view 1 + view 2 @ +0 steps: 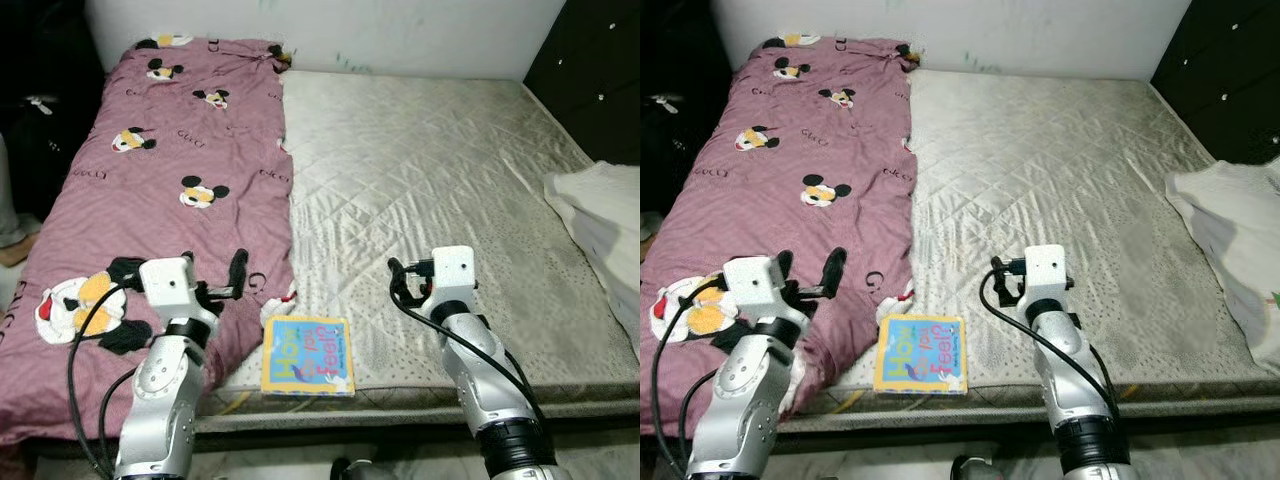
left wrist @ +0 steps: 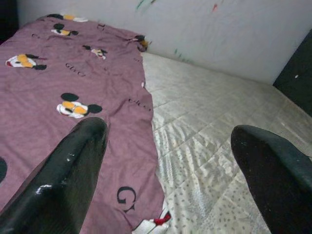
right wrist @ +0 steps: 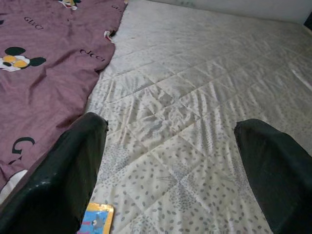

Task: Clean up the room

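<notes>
A colourful children's book [image 1: 307,355] lies flat at the front edge of the beige quilted mattress [image 1: 430,170]; its corner also shows in the right wrist view [image 3: 97,219]. A mauve cartoon-mouse blanket [image 1: 170,170] covers the left half of the bed. My left gripper [image 1: 215,270] hovers over the blanket's near edge, just left of the book, fingers [image 2: 73,165] spread open and empty. My right gripper [image 1: 403,282] is held over bare mattress right of the book and beyond it, open and empty, with wide-apart fingers [image 3: 68,165].
A white crumpled cloth [image 1: 600,220] lies on the bed's right edge. A black cabinet [image 1: 590,70] stands at the back right, and dark items [image 1: 40,110] sit left of the bed. A pale wall [image 1: 400,30] runs behind the bed.
</notes>
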{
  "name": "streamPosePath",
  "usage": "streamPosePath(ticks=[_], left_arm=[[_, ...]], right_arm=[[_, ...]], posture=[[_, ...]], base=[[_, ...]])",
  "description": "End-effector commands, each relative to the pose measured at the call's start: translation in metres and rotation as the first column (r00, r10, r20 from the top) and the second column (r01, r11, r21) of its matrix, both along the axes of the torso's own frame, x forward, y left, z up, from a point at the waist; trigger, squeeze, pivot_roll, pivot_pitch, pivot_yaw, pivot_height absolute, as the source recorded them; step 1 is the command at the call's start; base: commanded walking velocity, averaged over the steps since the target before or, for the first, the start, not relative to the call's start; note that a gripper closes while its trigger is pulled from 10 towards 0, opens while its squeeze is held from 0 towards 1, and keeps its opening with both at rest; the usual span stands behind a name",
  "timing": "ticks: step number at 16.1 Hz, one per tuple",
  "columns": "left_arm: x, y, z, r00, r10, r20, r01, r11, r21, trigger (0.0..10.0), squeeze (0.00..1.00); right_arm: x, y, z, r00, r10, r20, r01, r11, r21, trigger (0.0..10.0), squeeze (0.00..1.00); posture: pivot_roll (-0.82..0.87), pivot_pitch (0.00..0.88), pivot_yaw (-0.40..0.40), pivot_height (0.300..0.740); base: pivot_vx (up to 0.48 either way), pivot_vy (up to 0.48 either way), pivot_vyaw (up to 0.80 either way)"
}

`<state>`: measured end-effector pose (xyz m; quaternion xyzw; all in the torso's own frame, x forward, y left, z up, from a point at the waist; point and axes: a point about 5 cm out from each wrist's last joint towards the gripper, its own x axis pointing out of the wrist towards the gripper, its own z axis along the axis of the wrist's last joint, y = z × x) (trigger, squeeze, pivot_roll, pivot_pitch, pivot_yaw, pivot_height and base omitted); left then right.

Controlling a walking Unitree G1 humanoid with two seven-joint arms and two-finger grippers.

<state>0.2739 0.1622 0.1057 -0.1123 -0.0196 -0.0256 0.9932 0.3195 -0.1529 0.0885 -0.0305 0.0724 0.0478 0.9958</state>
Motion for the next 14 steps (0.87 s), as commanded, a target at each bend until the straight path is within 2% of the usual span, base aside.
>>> streamPosePath(ticks=[1, 3, 10, 14], left_arm=[[-0.0036, 0.0016, -0.002, 1.0, 0.026, -0.017, -0.026, 1.0, -0.006, 10.0, 0.0], [-0.0082, 0.0045, -0.005, 0.998, 0.056, -0.029, -0.055, 0.998, 0.017, 10.0, 0.0], [-0.0059, 0.0084, -0.005, 0.996, 0.079, -0.04, -0.079, 0.997, 0.005, 10.0, 0.0], [-0.0075, 0.0058, -0.0068, 0.996, 0.079, -0.049, -0.079, 0.997, 0.005, 10.0, 0.0]], right_arm=[[-0.0012, -0.0091, -0.0019, 1.0, -0.028, -0.011, 0.028, 1.0, -0.007, 10.0, 0.0], [-0.0011, -0.0097, -0.0016, 1.0, -0.029, -0.009, 0.029, 1.0, -0.007, 10.0, 0.0], [0.0, -0.0063, -0.0032, 0.999, 0.017, -0.031, -0.018, 0.999, -0.032, 10.0, 0.0], [-0.0009, -0.0064, -0.0031, 0.999, 0.025, -0.029, -0.025, 0.999, -0.032, 10.0, 0.0]], posture=[[-0.03, 0.147, -0.059, 0.74], [-0.03, 0.153, -0.061, 0.74], [-0.04, 0.186, -0.072, 0.74], [-0.04, 0.189, -0.072, 0.7]], base=[[0.0, 0.0, -0.8], [0.0, 0.0, -0.55], [0.0, 0.0, 0.0], [0.0, 0.0, 0.0]])
